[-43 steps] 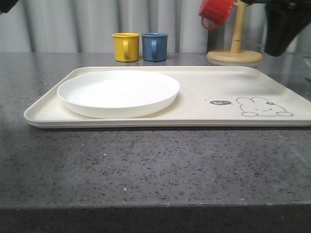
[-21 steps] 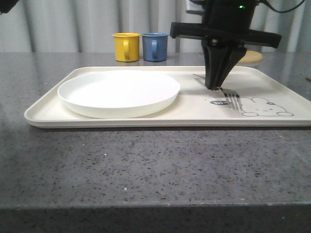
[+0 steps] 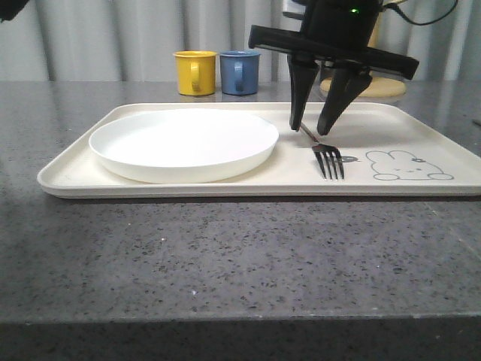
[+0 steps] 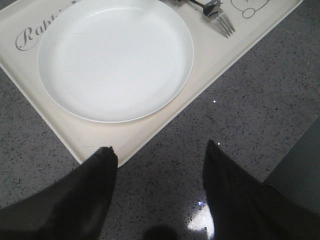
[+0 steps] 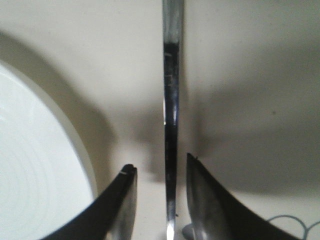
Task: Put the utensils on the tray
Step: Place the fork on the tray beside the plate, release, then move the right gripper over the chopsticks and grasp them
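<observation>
A shiny steel fork (image 3: 326, 154) lies on the cream tray (image 3: 188, 189), just right of the round white plate (image 3: 183, 143) and left of the grey rabbit drawing (image 3: 406, 165). My right gripper (image 3: 311, 129) stands open straight over the fork's handle (image 5: 171, 110), one finger on each side with gaps to the steel. In the left wrist view the plate (image 4: 115, 57), the fork's tines (image 4: 220, 20) and the tray (image 4: 150, 130) show, and my left gripper (image 4: 160, 150) hangs open over the bare counter near the tray's corner.
A yellow mug (image 3: 195, 72) and a blue mug (image 3: 240, 71) stand behind the tray. A wooden mug stand (image 3: 376, 86) sits at the back right, partly behind my right arm. Grey speckled counter (image 3: 240, 256) lies in front of the tray.
The right gripper came down with the fork, set it on the tray beside the plate and opened. The fork now lies a little further left. The left gripper has not visibly moved.
</observation>
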Controlling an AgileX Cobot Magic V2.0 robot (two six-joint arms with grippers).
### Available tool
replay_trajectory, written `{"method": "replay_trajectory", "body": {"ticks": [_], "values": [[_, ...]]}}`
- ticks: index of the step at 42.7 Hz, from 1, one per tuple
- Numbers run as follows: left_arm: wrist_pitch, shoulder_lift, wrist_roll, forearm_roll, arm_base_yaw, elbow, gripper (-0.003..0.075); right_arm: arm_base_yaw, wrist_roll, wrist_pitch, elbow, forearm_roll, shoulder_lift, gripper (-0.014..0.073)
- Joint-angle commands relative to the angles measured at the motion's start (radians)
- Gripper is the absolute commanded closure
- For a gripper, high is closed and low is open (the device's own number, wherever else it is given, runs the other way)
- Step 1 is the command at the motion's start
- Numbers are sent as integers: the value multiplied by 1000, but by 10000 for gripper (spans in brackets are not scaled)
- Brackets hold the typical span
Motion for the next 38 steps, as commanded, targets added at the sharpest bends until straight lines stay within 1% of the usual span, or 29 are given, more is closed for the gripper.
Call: {"method": "replay_trajectory", "body": {"ticks": [1,5,11,14,19,24,32,38], "values": [[-57,-10,-12,-6,-6,-26,331,-2,-36,12,-37,-60,-115,241],[-57,-10,-12,-6,-6,-26,331,-2,-76,47,-37,-142,-158,243],[-57,-10,-12,-6,-6,-26,331,-14,-107,77,0,-351,-242,244],[-57,-10,-12,-6,-6,-26,331,-42,-109,77,49,-390,-293,244],[-57,-10,-12,-6,-6,-26,331,-135,-164,40,144,-370,-367,244],[-57,-10,-12,-6,-6,-26,331,-257,-271,28,225,-284,-404,244],[-57,-10,-12,-6,-6,-26,331,-436,-438,14,319,-127,-395,244],[-57,-10,-12,-6,-6,-26,331,-496,-459,-31,360,-113,-391,244]]}}
